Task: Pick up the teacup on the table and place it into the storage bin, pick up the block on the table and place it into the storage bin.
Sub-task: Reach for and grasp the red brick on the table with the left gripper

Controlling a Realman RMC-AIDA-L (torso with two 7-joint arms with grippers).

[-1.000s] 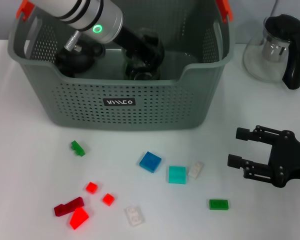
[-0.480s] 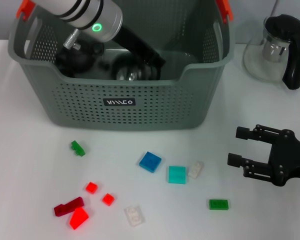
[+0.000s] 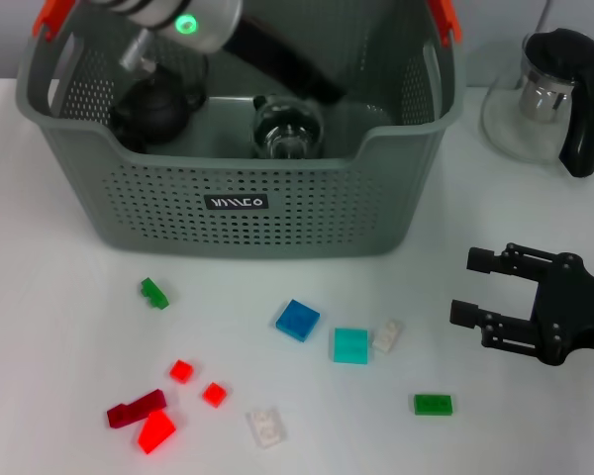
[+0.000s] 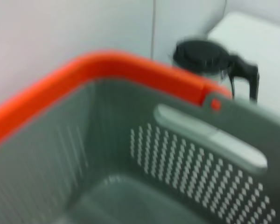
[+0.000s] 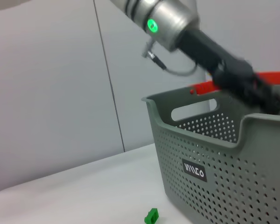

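The grey-green storage bin [image 3: 158, 208] stands at the back of the white table; it also shows in the left wrist view [image 4: 177, 158] and the right wrist view [image 5: 224, 168]. A clear glass teacup [image 3: 289, 134] rests inside it beside a black teapot [image 3: 156, 107]. My left arm [image 3: 277, 59] reaches into the bin from above, its end above and apart from the teacup. Several blocks lie in front of the bin: blue [image 3: 297, 320], teal [image 3: 350, 345], white [image 3: 387, 336], green [image 3: 433, 404]. My right gripper [image 3: 463, 289] is open and empty, right of the blocks.
A glass pitcher with a black handle [image 3: 554, 99] stands at the back right, also in the left wrist view [image 4: 214, 65]. More blocks lie at the front left: small green [image 3: 154, 293], several red ones [image 3: 156, 431], one white [image 3: 265, 427].
My left arm has risen a little inside the bin. The teacup it covered now rests in the bin by itself. The right arm has not moved.
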